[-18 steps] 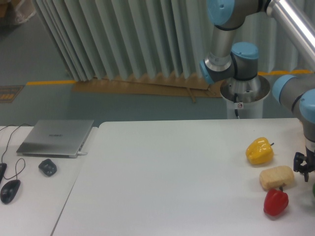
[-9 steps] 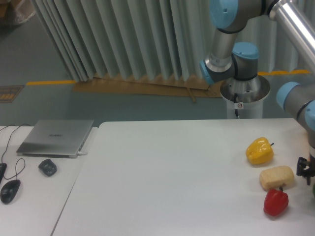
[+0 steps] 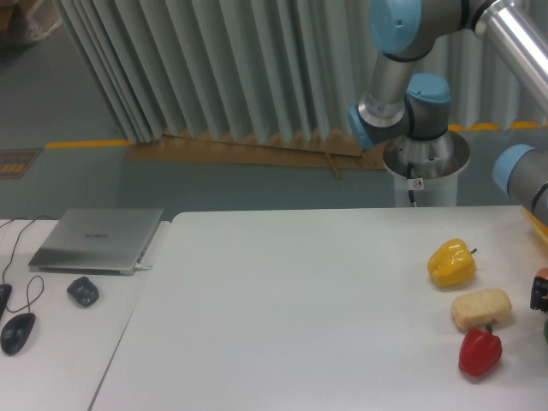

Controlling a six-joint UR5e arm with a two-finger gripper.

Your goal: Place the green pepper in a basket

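The red pepper [image 3: 479, 352], near the right end of the white table [image 3: 300, 308], is taken as the landmark. To its right, at the very edge of the frame, only a dark sliver of the green pepper [image 3: 545, 330] is seen, resting on the table. Just above that sliver, a small dark part of the gripper [image 3: 540, 293] is cut off by the frame edge, so whether its fingers are parted or closed cannot be told. A beige sponge-like block [image 3: 481, 309] is placed directly above the red pepper, touching or nearly touching its stem. The yellow pepper [image 3: 451, 263] is set farther up and slightly left. Far to the left, a closed laptop [image 3: 98, 240] and two mice [image 3: 82, 291] are laid on a second table.
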